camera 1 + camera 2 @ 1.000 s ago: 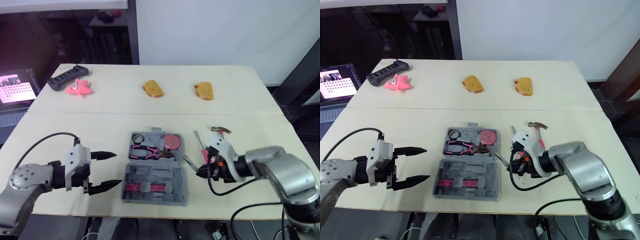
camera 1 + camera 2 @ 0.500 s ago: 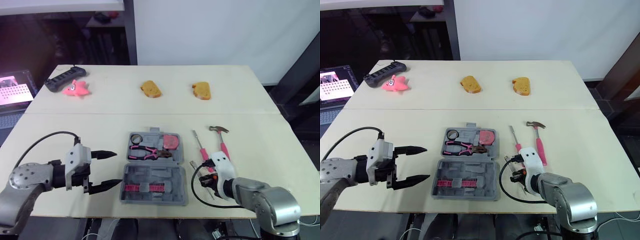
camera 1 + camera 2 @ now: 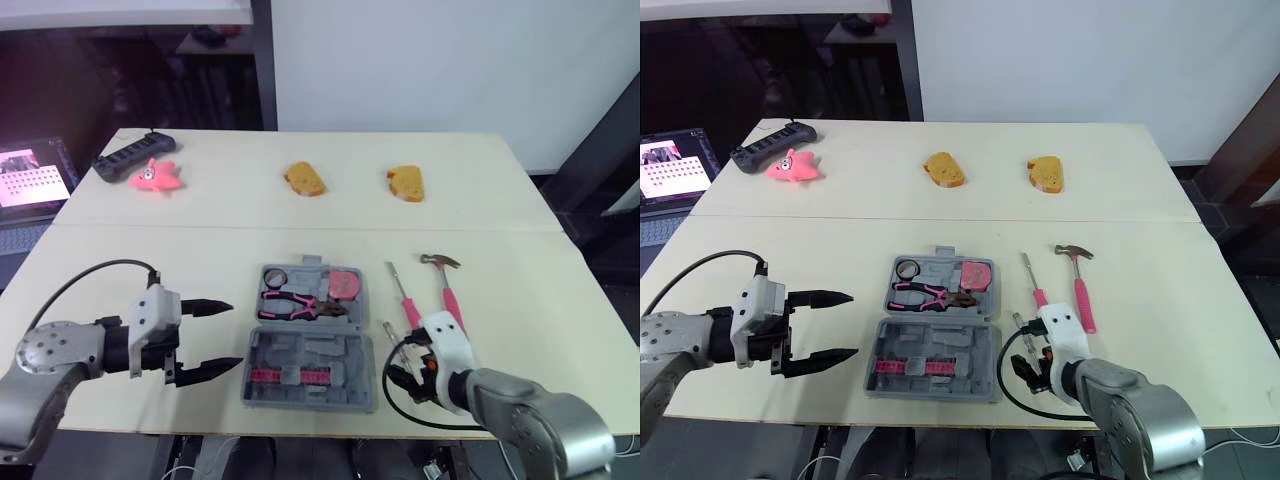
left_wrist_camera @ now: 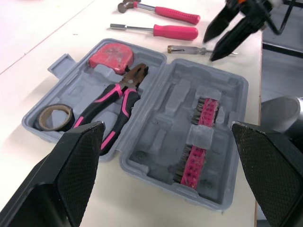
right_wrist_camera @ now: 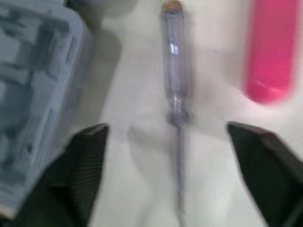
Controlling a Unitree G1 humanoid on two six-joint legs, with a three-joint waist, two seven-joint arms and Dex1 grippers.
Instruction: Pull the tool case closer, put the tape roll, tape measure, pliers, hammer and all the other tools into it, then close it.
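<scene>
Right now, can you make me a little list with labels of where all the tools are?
case: open, lying flat on the table
in case: tape roll, pliers, tape measure
on table beside case: hammer, pink screwdriver, clear screwdriver
left gripper: open, beside case, holding nothing
right gripper: open, over clear screwdriver, not gripping it

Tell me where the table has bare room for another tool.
Free: the wide strip between bread slices and tool case, and the table right of the hammer. Crowded: between case and hammer, with two screwdrivers and the right gripper.
</scene>
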